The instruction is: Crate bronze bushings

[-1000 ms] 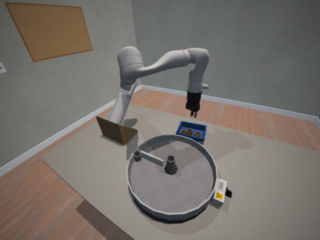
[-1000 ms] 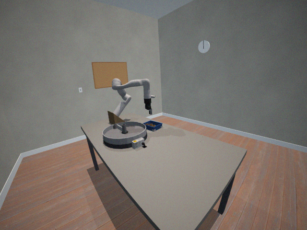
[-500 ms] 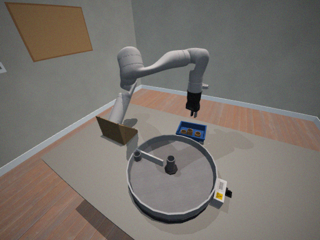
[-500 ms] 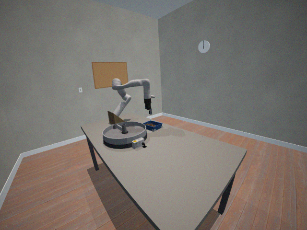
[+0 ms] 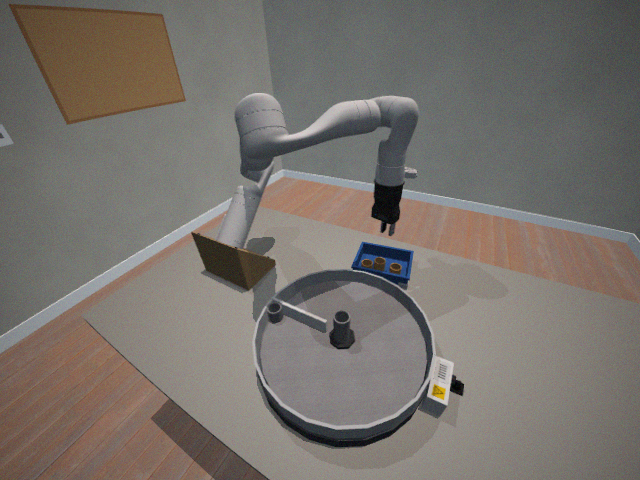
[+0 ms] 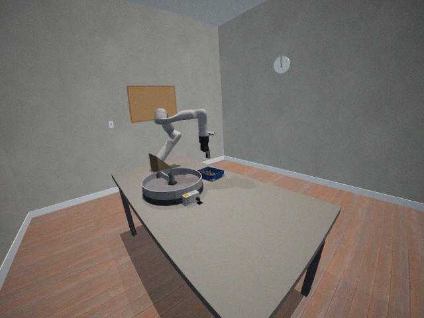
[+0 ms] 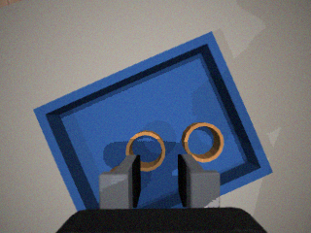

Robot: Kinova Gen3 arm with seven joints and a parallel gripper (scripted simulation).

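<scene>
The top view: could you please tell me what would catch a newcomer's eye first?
Probably the big round turning table, walled in grey, at the front. Behind it, a blue crate holds three bronze bushings, below the arm's open gripper.

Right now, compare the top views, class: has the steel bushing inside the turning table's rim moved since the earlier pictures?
No. The steel bushing shows no visible shift; it sits beside the outer end of the light grey bar, as before.
</scene>
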